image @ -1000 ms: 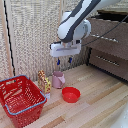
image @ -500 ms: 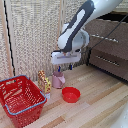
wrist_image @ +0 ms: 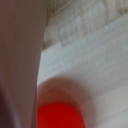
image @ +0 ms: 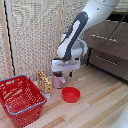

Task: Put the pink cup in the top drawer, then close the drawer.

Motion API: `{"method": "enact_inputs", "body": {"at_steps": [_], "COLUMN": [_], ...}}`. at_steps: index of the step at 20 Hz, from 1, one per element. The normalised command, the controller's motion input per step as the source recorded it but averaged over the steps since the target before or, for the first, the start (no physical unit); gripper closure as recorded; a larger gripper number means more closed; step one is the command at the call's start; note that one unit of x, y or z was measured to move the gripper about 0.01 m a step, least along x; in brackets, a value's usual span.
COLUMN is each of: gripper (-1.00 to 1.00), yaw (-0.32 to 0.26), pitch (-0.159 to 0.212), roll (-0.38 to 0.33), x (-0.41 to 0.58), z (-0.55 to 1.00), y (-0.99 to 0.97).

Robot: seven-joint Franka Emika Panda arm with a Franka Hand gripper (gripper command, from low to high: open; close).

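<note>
Exterior view gives me the whole scene: my end effector (image: 61,74) hangs low directly over the pink recepticle (image: 58,81), which stands on the wooden floor (image: 95,107) between a small yellow box (image: 44,81) and the red bowl (image: 70,94), with the storage unit (image: 107,47) at that view's right. Wrist view is a blur, offering only a pale surface, a dark edge and a red patch (wrist_image: 59,116), while the exterior view shows into the red basket (image: 20,99), and I cannot make out anything in it. My fingers are spread, not closed on the cup.
</note>
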Motion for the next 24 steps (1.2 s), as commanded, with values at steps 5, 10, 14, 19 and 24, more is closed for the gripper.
{"method": "enact_inputs", "body": {"at_steps": [5, 10, 14, 19, 24], "gripper": [1.00, 1.00, 1.00, 1.00, 1.00], "yaw": [0.006, 0.027, 0.014, 0.009, 0.008], "pitch": [0.010, 0.019, 0.000, 0.001, 0.020], "roll": [-0.047, -0.028, -0.027, -0.024, -0.029], "x": [0.048, 0.035, 0.196, 0.194, 0.195], "z": [-0.10, -0.04, -0.01, 0.00, 0.15], "y": [0.14, 0.11, 0.15, 0.15, 0.04]}}
